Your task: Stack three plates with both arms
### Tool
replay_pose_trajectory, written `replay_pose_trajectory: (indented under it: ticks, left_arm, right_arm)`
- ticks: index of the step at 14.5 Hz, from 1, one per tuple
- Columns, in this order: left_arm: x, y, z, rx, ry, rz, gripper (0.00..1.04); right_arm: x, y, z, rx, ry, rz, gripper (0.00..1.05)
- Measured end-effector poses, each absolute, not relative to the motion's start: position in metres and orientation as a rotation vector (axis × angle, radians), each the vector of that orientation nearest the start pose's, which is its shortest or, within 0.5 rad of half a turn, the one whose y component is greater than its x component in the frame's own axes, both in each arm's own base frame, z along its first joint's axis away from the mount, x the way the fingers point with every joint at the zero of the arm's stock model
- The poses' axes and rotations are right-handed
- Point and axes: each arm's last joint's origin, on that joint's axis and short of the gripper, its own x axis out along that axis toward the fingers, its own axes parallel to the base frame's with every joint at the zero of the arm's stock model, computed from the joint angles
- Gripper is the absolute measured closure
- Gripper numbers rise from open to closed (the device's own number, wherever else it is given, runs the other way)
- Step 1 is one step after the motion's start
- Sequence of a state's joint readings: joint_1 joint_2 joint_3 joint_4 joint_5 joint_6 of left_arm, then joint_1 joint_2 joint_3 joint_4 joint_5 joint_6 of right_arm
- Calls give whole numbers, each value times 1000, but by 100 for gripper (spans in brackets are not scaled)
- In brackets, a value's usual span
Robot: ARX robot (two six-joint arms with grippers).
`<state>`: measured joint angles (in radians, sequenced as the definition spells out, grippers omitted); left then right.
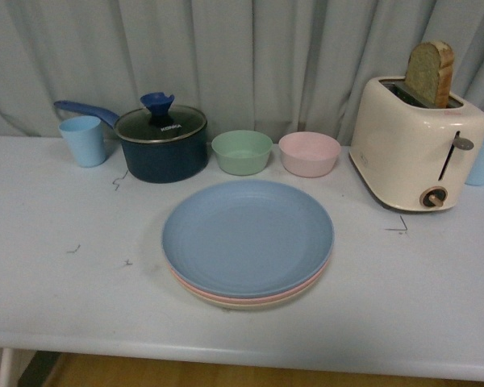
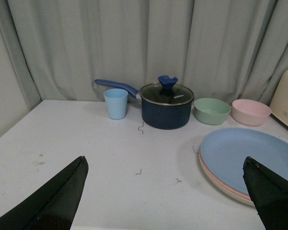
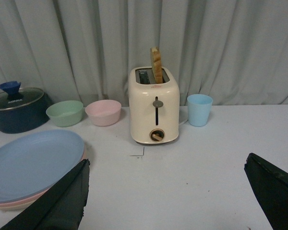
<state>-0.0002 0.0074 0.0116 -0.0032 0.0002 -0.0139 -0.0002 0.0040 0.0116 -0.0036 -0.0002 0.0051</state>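
The three plates lie in one stack in the middle of the white table. The blue plate [image 1: 248, 234] is on top, with the rim of the pink plate [image 1: 195, 290] under it and the beige plate [image 1: 242, 305] at the bottom. The stack also shows in the left wrist view, blue plate [image 2: 249, 155] uppermost, and in the right wrist view as the blue plate [image 3: 31, 163]. My left gripper [image 2: 165, 191] is open over bare table to the left of the stack. My right gripper [image 3: 167, 191] is open over bare table to the right of the stack. Neither arm appears in the front view.
Along the back stand a light blue cup [image 1: 83, 140], a dark blue lidded pot [image 1: 162, 143], a green bowl [image 1: 242, 151], a pink bowl [image 1: 309, 153] and a cream toaster [image 1: 418, 142] with a slice of bread. Another light blue cup [image 3: 199, 109] sits right of the toaster. A curtain hangs behind.
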Motion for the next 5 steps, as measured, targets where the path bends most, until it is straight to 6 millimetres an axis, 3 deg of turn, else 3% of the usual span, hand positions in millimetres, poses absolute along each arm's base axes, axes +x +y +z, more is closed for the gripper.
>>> replay_pose_trajectory:
  ticks: [5]
  left_arm:
    - [97, 0, 167, -14, -1, 0, 7]
  right_arm:
    - [97, 0, 167, 5, -4, 0, 6]
